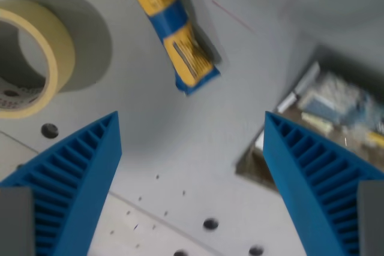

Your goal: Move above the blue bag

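Tool (192,148) is wide open, nothing held; 2 blue ribbed fingers (78,172) frame the bottom of the wrist view, one each side. Blue bag (170,25): yellow w/ blue end, lying flat on the table (180,142), sits up-frame of the tool's midpoint and slightly toward the wrist view's left. Long axis runs diagonal, from top edge (upper end cut off by frame) down toward the wrist view's right, blue crimped end nearest the tool. So tool isn't over it yet; my read is the move needs a shift up-frame plus a bit left to centre the bag between the fingers. Count: 1 bag, 1 tape roll (33,58) well left of the bag, 1 shiny packet (324,124) w/ pale contents right of the bag and lower, blurred, can't tell what it is. Several holes in the table near the tool.
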Robot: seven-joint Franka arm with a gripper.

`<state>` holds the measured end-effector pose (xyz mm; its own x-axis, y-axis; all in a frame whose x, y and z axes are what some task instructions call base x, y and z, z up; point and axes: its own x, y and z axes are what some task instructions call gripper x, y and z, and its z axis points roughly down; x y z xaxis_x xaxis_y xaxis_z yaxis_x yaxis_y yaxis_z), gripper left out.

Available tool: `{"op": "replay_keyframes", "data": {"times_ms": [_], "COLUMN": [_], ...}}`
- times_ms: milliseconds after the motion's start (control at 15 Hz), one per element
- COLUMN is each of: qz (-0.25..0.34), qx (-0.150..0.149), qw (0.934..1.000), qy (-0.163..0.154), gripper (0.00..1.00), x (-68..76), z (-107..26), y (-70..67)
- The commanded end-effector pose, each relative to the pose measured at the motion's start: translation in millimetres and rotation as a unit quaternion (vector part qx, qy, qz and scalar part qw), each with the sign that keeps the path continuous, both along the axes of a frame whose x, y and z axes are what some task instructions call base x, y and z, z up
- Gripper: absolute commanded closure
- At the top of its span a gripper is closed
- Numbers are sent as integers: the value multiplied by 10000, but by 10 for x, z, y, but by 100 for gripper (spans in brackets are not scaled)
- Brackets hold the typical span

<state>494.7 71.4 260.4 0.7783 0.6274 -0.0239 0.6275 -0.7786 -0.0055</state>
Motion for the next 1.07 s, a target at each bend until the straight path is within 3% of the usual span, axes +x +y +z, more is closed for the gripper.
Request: {"op": "replay_keyframes", "data": {"times_ms": [67, 667, 1067], "qz": [1449, 1819, 1774], "qx": [315, 237, 131], "qw": [9881, 9821, 9832], "qy": [-401, -435, -398], "gripper": [0, 0, 0], "x": [-12, 84, 130], "z": [-126, -559, -799], "y": [69, 293, 346]}}
